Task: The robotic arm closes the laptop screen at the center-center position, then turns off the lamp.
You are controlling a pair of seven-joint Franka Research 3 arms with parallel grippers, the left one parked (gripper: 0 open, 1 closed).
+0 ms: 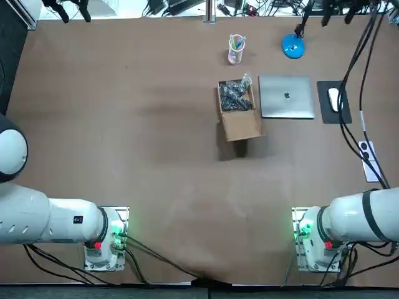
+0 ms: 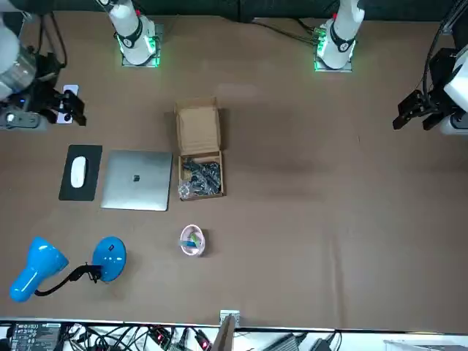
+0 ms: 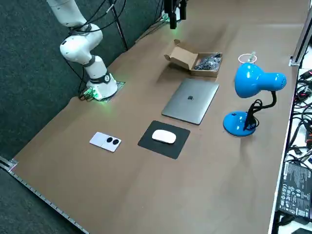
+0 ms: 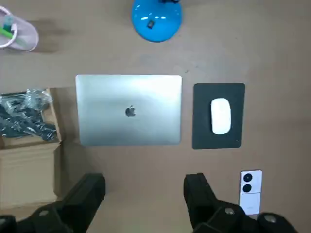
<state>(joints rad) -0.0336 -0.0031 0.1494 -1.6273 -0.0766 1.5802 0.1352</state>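
Hovering high over the table's [image 1: 124, 124] right half, the right gripper [image 4: 144, 194] has its two fingers spread wide with nothing between them. The wrist view looks straight down on the laptop [image 4: 129, 110], whose silver lid lies flat and shut with the logo upward. It sits in the far right part of the table, not at the centre.

Of the blue lamp [image 3: 253, 83], that view catches only the round base. The side view shows its whole shape, with the head raised on a bent black neck. The lamp stands just beyond the laptop, near the far edge. Whether it is lit I cannot tell.

A white mouse [image 4: 220, 115] rests on a black pad [image 4: 218, 138] just beside the laptop on the robot's right. An open cardboard box [image 1: 239, 112] holding a bag of dark parts stands just beside the laptop on its left, apart from it. A clear cup [image 1: 236, 48] stands beyond the box. A small white phone with two dark camera lenses lies near the right edge.

Cables crowd the floor past the far edge. Left of the box the brown surface runs wide and bare.
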